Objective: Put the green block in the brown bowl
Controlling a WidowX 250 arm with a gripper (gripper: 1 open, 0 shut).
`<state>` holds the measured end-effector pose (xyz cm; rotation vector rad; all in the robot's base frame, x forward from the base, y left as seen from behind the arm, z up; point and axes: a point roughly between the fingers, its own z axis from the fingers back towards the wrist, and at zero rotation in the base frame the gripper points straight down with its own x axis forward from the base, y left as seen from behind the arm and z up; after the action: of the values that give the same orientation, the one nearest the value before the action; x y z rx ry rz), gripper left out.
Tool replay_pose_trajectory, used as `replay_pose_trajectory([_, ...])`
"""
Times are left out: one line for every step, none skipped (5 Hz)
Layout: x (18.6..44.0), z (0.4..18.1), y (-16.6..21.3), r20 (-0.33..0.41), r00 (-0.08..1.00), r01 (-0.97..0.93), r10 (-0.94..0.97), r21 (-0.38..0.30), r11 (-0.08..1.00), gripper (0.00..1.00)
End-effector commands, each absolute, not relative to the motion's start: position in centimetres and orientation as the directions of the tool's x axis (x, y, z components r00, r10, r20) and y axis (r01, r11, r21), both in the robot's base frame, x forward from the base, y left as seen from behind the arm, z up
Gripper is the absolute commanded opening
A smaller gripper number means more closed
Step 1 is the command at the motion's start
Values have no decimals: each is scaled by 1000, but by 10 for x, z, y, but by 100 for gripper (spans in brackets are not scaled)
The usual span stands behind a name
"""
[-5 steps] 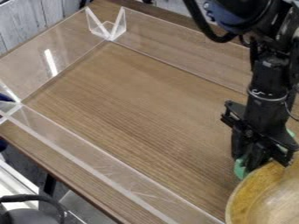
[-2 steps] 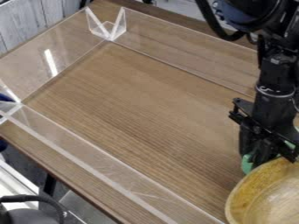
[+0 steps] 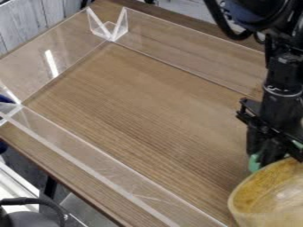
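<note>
green block (image 3: pixel 253 163), smooth; bowl (image 3: pixel 270 195) round, grained wood

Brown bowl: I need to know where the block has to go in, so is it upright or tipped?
Tipped, it seems: the brown bowl shows its rim slanting, with its outer side turned toward the camera.

Wooden table (image 3: pixel 130 97), brown bowl (image 3: pixel 270 197) apparently directly on it.

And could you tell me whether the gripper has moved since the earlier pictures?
Yes, the gripper has shifted a little to the right in the view, judged against the wooden tabletop.
</note>
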<state>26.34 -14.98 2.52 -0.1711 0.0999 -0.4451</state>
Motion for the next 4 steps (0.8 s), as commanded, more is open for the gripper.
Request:
replay_pose_trajectory([256, 5, -167, -78, 876, 455, -477, -197, 868, 0])
replay_pose_trajectory([256, 2, -167, -85, 873, 458, -481, -200, 866, 0])
replay_pose_trajectory([254, -1, -167, -95, 869, 461, -486, -205, 863, 0])
replay_pose_trajectory([253, -4, -165, -104, 865, 464, -491, -210, 861, 0])
